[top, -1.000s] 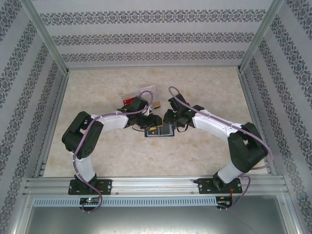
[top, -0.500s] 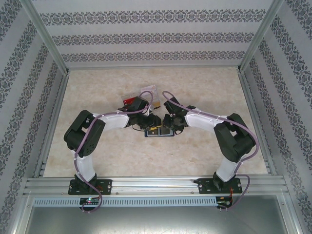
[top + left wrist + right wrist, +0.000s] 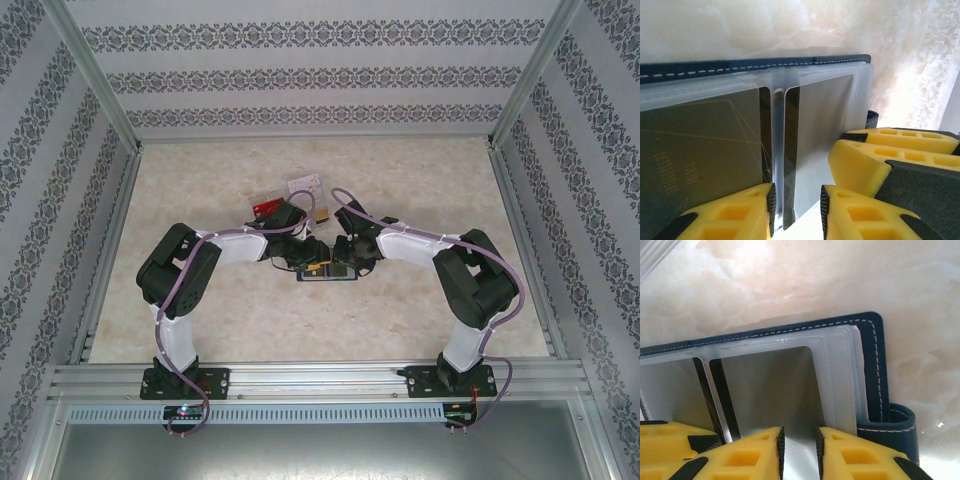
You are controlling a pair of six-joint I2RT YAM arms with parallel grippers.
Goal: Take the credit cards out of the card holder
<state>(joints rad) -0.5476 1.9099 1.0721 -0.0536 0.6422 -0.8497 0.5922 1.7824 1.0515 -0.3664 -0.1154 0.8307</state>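
The navy card holder (image 3: 330, 273) lies open on the table, its clear sleeves facing up. In the left wrist view, its left sleeve holds a dark card (image 3: 700, 145) with thin gold lines. The right sleeve holds a glossy grey card (image 3: 822, 125). My left gripper (image 3: 796, 200) stands open over the fold, with that card's dark edge between the jaws and not pinched. My right gripper (image 3: 800, 440) is narrowly open over the right sleeve's card (image 3: 770, 390), beside the closure tab (image 3: 890, 427). Both grippers (image 3: 316, 256) (image 3: 345, 258) meet over the holder.
A red card (image 3: 264, 208), a white-pinkish card (image 3: 303, 184) and a small gold card (image 3: 321, 214) lie loose on the table behind the left gripper. Patterned walls and metal rails (image 3: 110, 230) bound the marble table top.
The right arm has folded in and brought its gripper down onto the holder. The left gripper's jaws have narrowed and it has edged slightly toward the holder.
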